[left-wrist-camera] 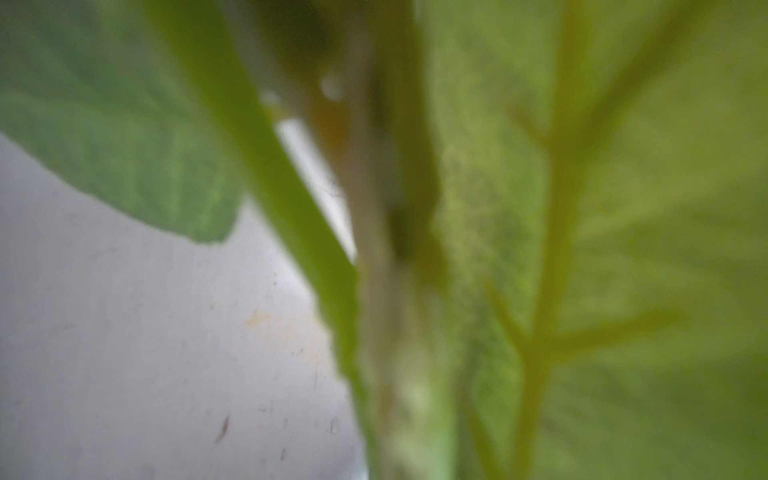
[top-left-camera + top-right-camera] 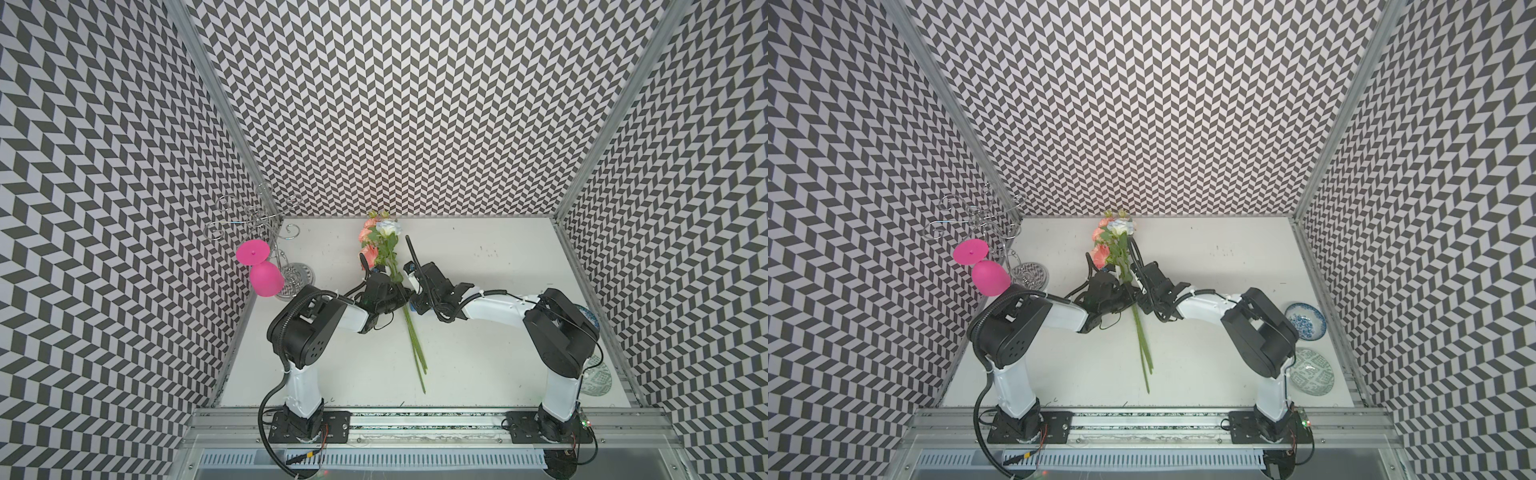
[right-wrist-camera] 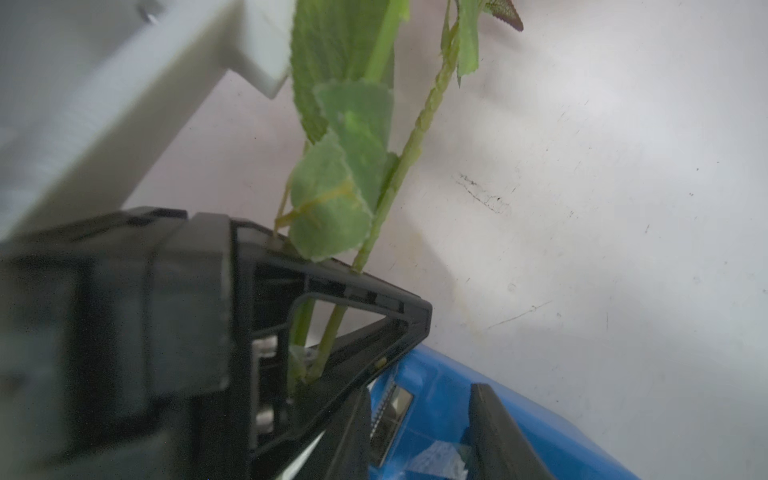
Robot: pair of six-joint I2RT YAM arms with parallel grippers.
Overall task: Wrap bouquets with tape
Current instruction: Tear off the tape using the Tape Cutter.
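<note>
The bouquet [image 2: 384,249] lies on the white table [image 2: 498,353], with its pink, peach and white blooms at the far end. Its green stems [image 2: 415,345] run toward the near edge. My left gripper [image 2: 398,296] is shut on the stems below the blooms. In the right wrist view the stems [image 3: 399,174] pass through its black fingers [image 3: 365,307]. The left wrist view shows blurred leaves [image 1: 623,208], stems and part of the table. My right gripper [image 3: 428,440] stands open beside the left one, fingers apart over the blue tape dispenser [image 3: 436,395]. A loose bit of tape lies between the fingers.
A pink goblet [image 2: 266,280] hangs upside down on a wire rack [image 2: 257,224] at the far left. A blue-and-white bowl [image 2: 1305,321] and a patterned plate [image 2: 1312,372] sit by the right wall, behind the right arm.
</note>
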